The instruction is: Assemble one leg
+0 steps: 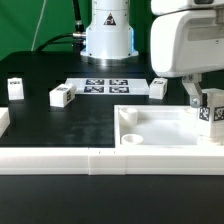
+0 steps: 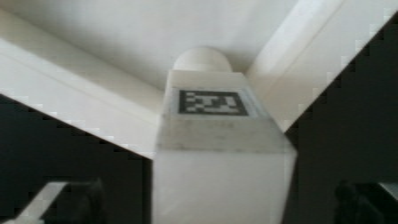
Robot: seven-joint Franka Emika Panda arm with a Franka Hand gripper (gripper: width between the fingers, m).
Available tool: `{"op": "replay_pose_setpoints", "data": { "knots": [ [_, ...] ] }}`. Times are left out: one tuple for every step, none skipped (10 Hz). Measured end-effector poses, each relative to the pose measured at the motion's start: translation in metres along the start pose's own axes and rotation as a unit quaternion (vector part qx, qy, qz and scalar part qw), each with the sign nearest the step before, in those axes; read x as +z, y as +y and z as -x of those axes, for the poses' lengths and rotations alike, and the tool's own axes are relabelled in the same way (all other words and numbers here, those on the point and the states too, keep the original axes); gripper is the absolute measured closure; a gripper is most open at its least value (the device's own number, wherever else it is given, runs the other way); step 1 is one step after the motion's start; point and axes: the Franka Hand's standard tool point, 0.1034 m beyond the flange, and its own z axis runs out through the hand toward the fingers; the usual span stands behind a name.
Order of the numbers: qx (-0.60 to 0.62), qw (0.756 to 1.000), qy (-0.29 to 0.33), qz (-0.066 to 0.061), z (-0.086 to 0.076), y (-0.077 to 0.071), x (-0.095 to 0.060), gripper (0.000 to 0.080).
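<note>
Fingers (image 1: 195, 98) of your gripper (image 1: 207, 112) are clamped on the leg (image 2: 210, 140), upright over the tray (image 1: 160, 128) corner near the bench (image 1: 40, 125) edge at the exterior view's right; keep it vertical, centre its tip over the corner, lower slowly

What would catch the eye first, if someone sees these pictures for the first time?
The big white gripper at the exterior view's right, with a tagged leg at its tips over the large white tray. In the wrist view that leg fills the middle, in front of a tray corner. Three loose legs lie on the black table behind the tray.
</note>
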Motion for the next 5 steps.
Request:
{"op": "replay_pose_setpoints", "data": {
  "knots": [
    [-0.001, 0.999, -0.031, -0.010, 0.0010, -0.0047, 0.0001, 0.0151],
    [-0.003, 0.997, -0.069, -0.021, 0.0038, -0.0095, 0.0008, 0.0151],
    [-0.008, 0.999, -0.049, -0.017, -0.0040, -0.0055, 0.0014, 0.0151],
    [-0.007, 0.999, -0.050, -0.017, -0.0019, -0.0059, 0.0026, 0.0273],
    [-0.007, 0.999, -0.050, -0.017, -0.0019, -0.0058, 0.0026, 0.0408]
  ]
}}
